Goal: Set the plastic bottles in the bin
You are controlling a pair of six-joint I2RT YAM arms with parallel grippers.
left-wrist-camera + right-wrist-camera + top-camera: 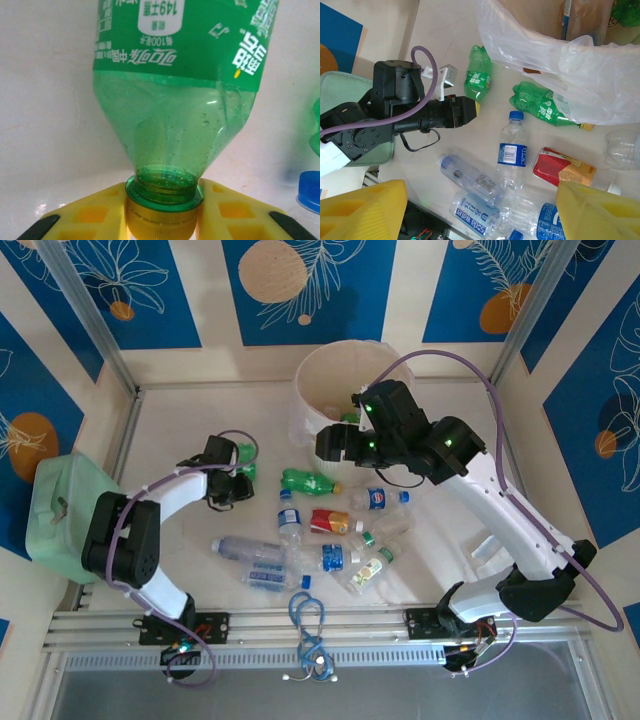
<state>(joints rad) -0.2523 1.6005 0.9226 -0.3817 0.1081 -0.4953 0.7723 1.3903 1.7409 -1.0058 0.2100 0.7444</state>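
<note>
Bottle (175, 100) of dented translucent green plastic, yellow cap (161, 224) pinched by left claw (162, 207); right claw (482, 210) spread

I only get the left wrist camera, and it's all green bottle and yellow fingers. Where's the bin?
Observer: The bin stands at the far middle of the table, beyond and to the right of the green bottle that your left end effector grips.
Operator: Is the other arm in the way?
Observer: The right end effector hangs open and empty by the bin's near rim.
Operator: Are many bottles left?
Observer: Yes, a cluster lies between the arms, including a second green bottle and a red-labelled bottle.
</note>
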